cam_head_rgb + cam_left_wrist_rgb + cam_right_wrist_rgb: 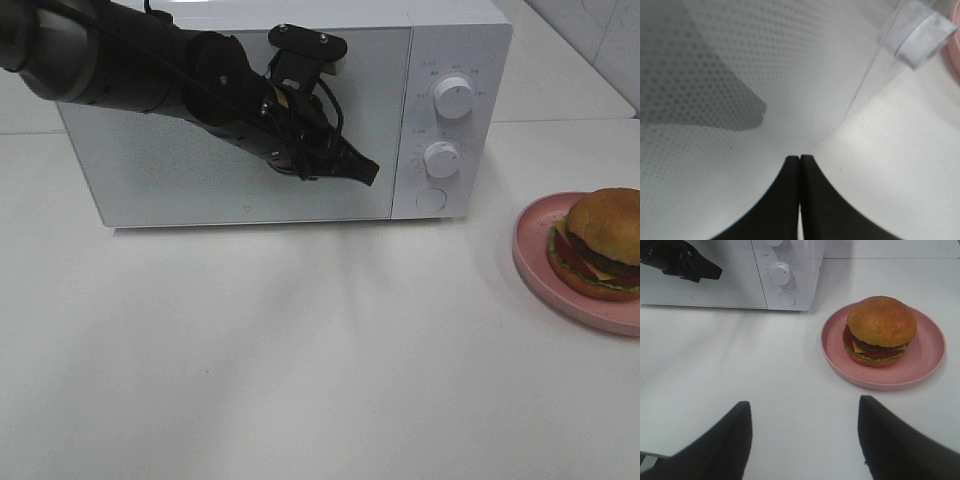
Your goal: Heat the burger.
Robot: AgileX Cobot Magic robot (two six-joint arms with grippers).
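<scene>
The burger (600,243) (880,330), with a golden bun, dark patty, cheese, tomato and lettuce, sits on a round pink plate (530,250) (930,360) at the table's right edge. My left gripper (368,172) (800,159) is shut, its tip moving in front of the right side of the closed door of the white microwave (300,110) (790,270). In the right wrist view my right gripper (805,412) stands open with nothing between its fingers, some way short of the plate. It is out of the high view.
The microwave stands at the back of the white table (300,350). Its panel carries two knobs (455,98) (441,158) and a round button (431,199). The door's perforated window (765,65) shows in the left part of the left wrist view.
</scene>
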